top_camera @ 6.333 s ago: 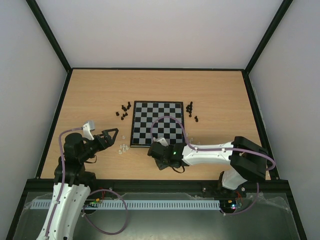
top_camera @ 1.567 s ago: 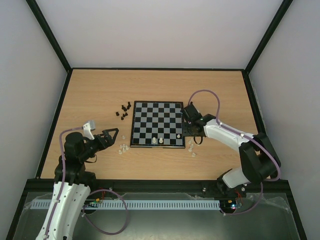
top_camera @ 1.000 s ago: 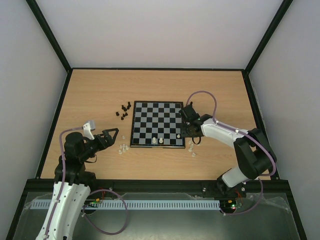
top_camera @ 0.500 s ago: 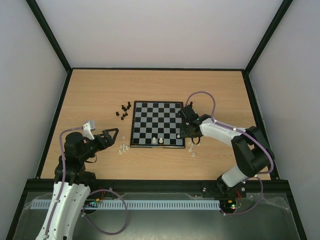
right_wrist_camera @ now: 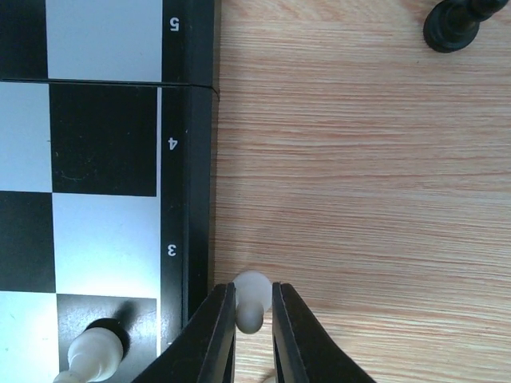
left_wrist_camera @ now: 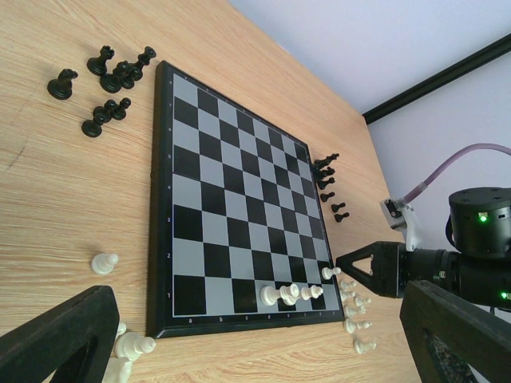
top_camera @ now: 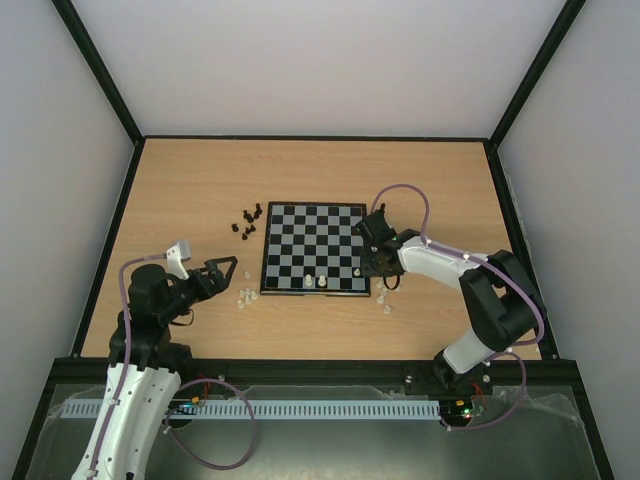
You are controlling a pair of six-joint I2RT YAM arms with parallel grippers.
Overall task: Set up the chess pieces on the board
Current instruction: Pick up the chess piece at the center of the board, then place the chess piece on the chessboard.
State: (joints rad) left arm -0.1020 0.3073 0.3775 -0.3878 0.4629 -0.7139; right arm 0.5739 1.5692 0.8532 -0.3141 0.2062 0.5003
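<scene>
A small pale translucent chess pawn (right_wrist_camera: 251,284) stands between the still closing fingers of the right gripper (right_wrist_camera: 254,298), low in the wrist frame, just right of the rim of the black-and-grey checkered chessboard (right_wrist_camera: 104,136). The left gripper (top_camera: 226,272) is held wide open and holds nothing, at the lower left of the top view, near loose pale pieces (top_camera: 243,296). Small black pieces (top_camera: 248,222) are clustered off the board's upper-left corner.

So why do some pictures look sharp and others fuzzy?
Left wrist view: the black-and-grey checked chessboard is crisp, while the dark fingers of the left gripper are a near blur. Right wrist view: glare whitens a pale board square, and the whitish translucent chess piece at the right gripper looks soft. Top view: even, soft light.
</scene>
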